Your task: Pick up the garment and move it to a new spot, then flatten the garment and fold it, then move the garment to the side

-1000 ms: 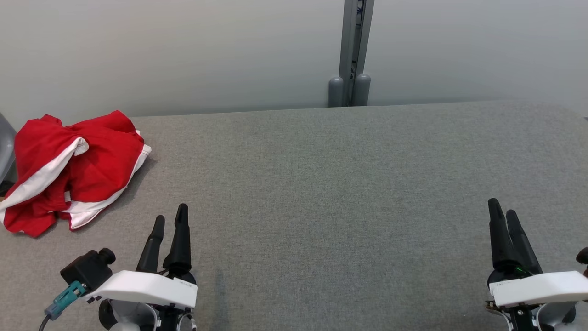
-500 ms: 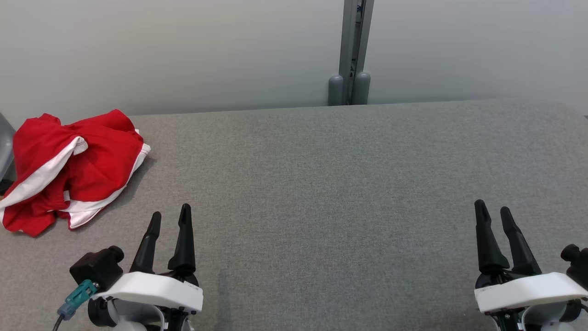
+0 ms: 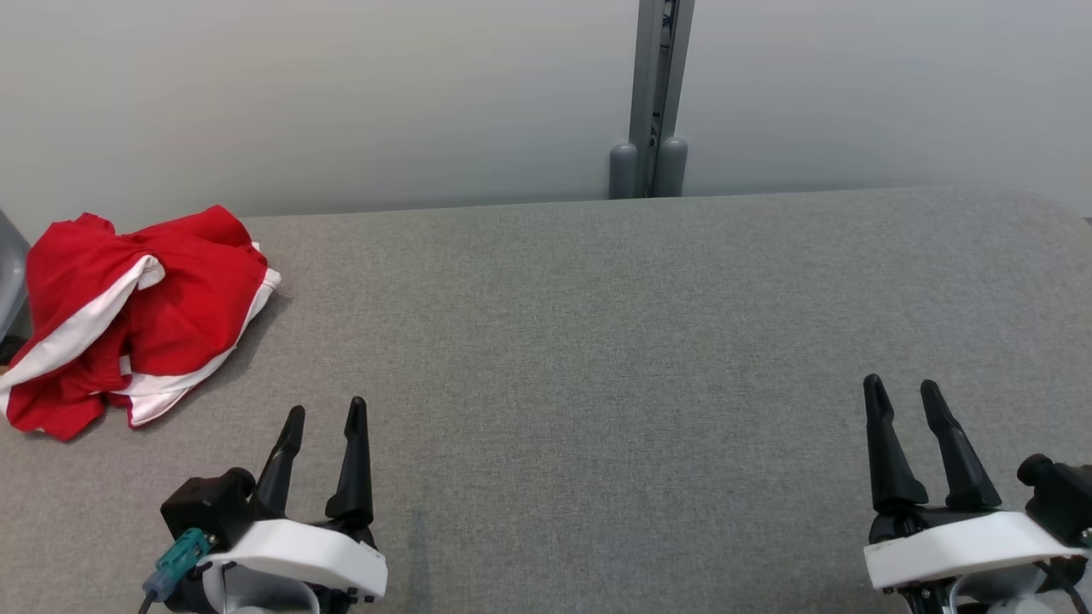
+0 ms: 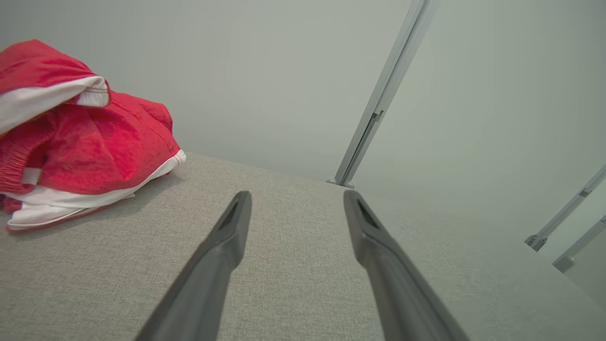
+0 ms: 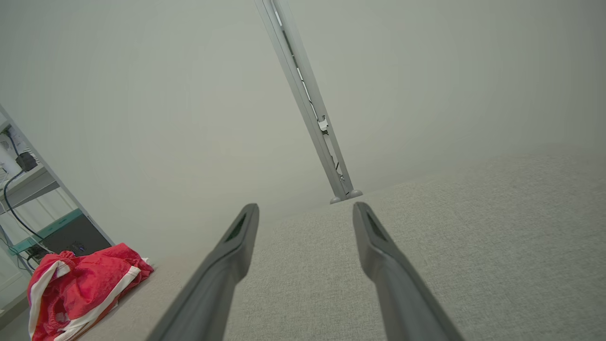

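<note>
The garment is a crumpled red piece with white bands, heaped at the far left of the grey cloth-covered table. It also lies at the upper left in the left wrist view and at the lower left in the right wrist view. My left gripper stands open near the front edge, to the right of the garment and apart from it. Far over at the lower right, my right gripper is open too. Nothing sits between either pair of fingers.
A pale wall runs behind the table, with a grey metal post rising at its back edge. A shelf with cables stands beyond the table's left end.
The left gripper has turned a little in place, the right one has shifted slightly left, and their fingers now show wider apart. The garment has not moved.
</note>
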